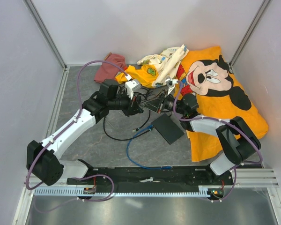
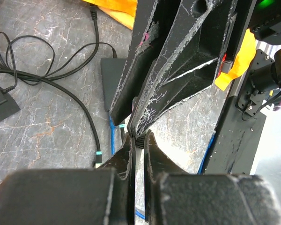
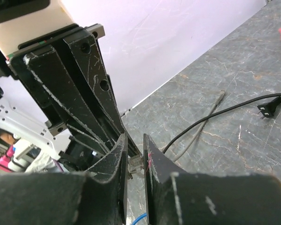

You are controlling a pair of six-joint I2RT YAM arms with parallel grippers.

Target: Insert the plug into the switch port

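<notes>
Both grippers meet tip to tip above the table's middle. My right gripper [image 3: 135,139] is shut on the plug [image 3: 136,161], a small clear connector squeezed between its two fingers. My left gripper [image 2: 139,137] is shut too, its tips empty and facing the same plug from the opposite side; in the left wrist view the plug itself is hidden. In the top view, left gripper [image 1: 143,104] and right gripper [image 1: 153,105] face each other. The blue cable [image 1: 131,152] trails over the table. The black switch [image 1: 167,128] lies flat just in front of them; its port cannot be made out.
An orange Mickey Mouse cloth [image 1: 220,93] covers the right side, with a white printed cloth [image 1: 166,61] and a maroon cloth [image 1: 107,68] behind. Black cables [image 1: 117,136] loop left of the switch. A black two-pin lead [image 3: 267,105] and a grey cable [image 3: 215,105] lie beyond. Walls enclose three sides.
</notes>
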